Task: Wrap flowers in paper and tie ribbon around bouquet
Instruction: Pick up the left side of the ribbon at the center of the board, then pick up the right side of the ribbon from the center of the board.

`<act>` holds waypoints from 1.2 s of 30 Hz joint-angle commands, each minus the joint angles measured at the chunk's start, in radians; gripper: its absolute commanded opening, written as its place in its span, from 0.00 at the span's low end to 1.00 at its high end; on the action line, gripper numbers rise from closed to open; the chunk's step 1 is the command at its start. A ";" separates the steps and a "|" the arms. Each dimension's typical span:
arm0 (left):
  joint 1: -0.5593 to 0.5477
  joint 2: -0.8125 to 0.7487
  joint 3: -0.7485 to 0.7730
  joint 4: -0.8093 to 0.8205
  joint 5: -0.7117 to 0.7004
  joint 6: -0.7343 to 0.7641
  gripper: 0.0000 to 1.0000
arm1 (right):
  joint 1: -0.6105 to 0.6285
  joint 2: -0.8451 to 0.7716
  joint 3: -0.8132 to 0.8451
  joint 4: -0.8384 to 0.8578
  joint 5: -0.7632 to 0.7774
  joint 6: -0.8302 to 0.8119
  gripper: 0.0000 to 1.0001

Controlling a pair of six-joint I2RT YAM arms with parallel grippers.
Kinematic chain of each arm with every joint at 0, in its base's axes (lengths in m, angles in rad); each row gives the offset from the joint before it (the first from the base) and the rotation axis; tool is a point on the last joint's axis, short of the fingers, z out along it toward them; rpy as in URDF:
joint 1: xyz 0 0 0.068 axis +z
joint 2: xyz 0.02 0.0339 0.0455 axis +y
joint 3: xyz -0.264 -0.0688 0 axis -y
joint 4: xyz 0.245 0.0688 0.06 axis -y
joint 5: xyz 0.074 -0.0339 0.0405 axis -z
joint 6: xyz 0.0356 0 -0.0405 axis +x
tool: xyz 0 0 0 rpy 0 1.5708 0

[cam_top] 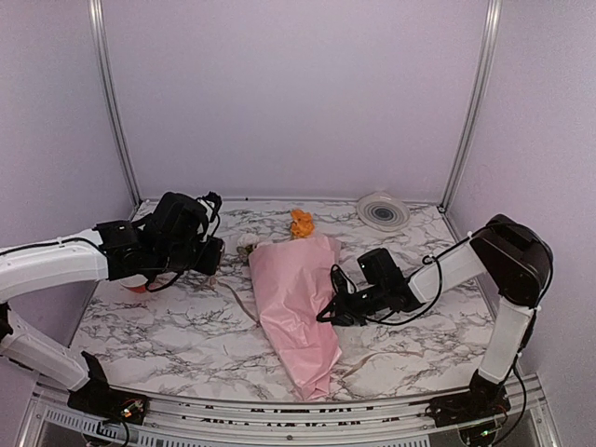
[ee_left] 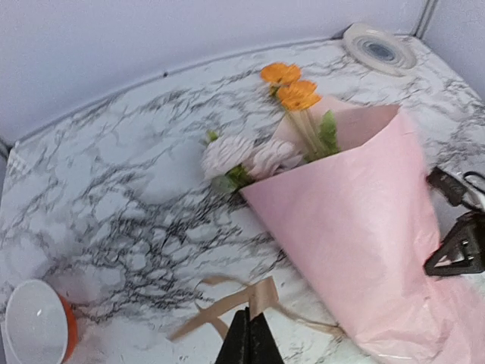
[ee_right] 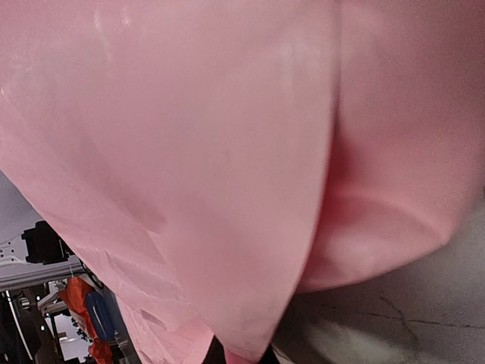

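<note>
Ribbon (ee_left: 262, 294) nearest, pinched in shut left gripper (ee_left: 248, 345) (tail loops loose on surface (ee_left: 114, 167)). Paper (ee_left: 364, 227) already coned round flowers (ee_left: 261, 155), lying mid-surface; right gripper (cam_top: 335, 310) clamped on its right edge. Tying step: next, carry ribbon across paper's middle.

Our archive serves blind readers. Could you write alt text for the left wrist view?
The left gripper, closed on a tan ribbon, faces a pink paper cone of flowers lying on a marble table. An orange-sided bowl sits at lower left, a white disc at the far right corner.
</note>
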 commanded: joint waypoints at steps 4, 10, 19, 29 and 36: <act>-0.119 0.238 0.222 0.011 0.170 0.168 0.00 | 0.006 0.013 -0.002 -0.060 0.024 0.001 0.00; -0.156 0.496 0.303 -0.011 0.308 0.095 0.00 | 0.007 0.001 -0.013 -0.060 0.024 0.005 0.00; -0.158 0.707 0.449 -0.087 0.424 0.054 0.00 | 0.011 -0.057 -0.018 -0.106 0.062 -0.012 0.00; -0.160 0.786 0.546 -0.183 0.451 0.094 0.00 | 0.013 -0.213 0.054 -0.312 0.160 -0.087 0.24; -0.160 0.798 0.565 -0.205 0.457 0.105 0.00 | 0.013 -0.363 0.199 -0.785 0.464 -0.262 0.35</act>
